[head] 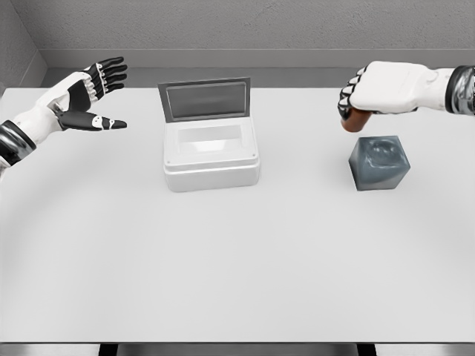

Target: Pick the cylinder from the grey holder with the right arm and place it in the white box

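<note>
One white right hand point(371, 93) is curling round what looks like a brown cylinder point(355, 120), lifting it clear of the dark grey holder block point(379, 162) toward the open white box point(211, 152).

1. No writing, number, brand or sign can be read anywhere in the head view.
2. The white box point(211, 152) and its raised lid carry no label — both surfaces are plain.
3. The grey holder point(379, 162) shows only a shallow moulded hollow on top — no legible mark.
4. The bench point(237, 259) is unmarked.
</note>
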